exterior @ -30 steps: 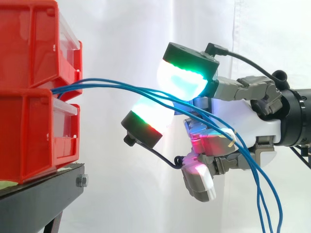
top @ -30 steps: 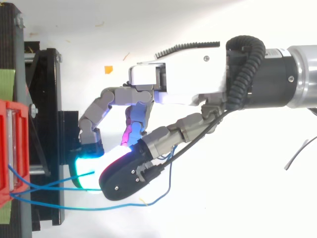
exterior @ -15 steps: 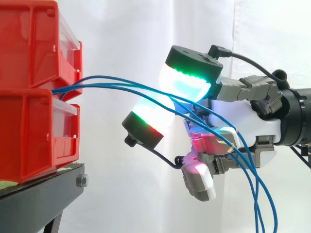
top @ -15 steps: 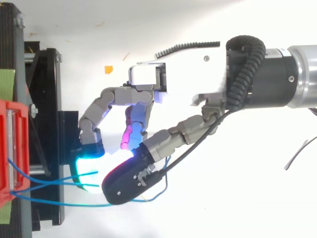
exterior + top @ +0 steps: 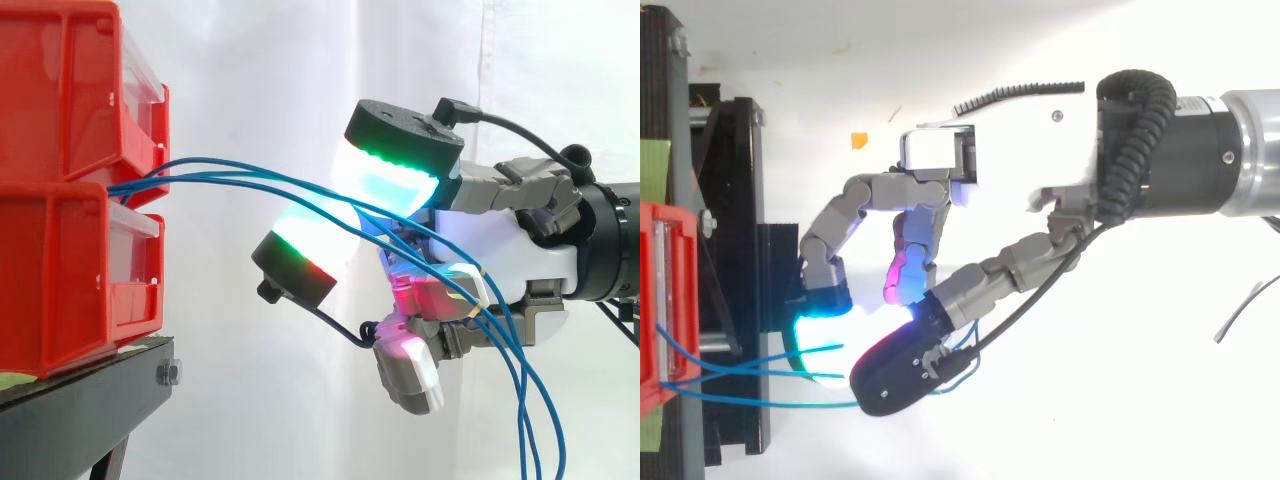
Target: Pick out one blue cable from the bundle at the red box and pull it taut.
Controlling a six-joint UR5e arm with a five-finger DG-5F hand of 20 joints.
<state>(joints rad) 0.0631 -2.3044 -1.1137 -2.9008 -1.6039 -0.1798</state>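
Three thin blue cables (image 5: 230, 175) leave the gap between two stacked red bins (image 5: 70, 190) and sag rightward into my hand (image 5: 500, 250). They pass between an upper green-and-cyan fingertip (image 5: 390, 175) and a lower white fingertip with a red rim (image 5: 310, 235), then cross the palm and hang down at the right. In the top view the hand (image 5: 1010, 180) reaches left with its fingers curled. The cables (image 5: 750, 400) run from the red bin (image 5: 655, 300) under the black-backed fingertip (image 5: 900, 370). I cannot tell whether one cable is held apart from the others.
The bins rest on a black stand (image 5: 90, 400) at the left, seen from above as a black frame (image 5: 735, 200). A white curtain hangs behind. A small orange scrap (image 5: 859, 140) lies on the white floor near the stand.
The upper fingertip has shifted slightly down and right. In the top view the black-backed fingertip has swung down over the cables. The hanging cable ends have drawn in leftward.
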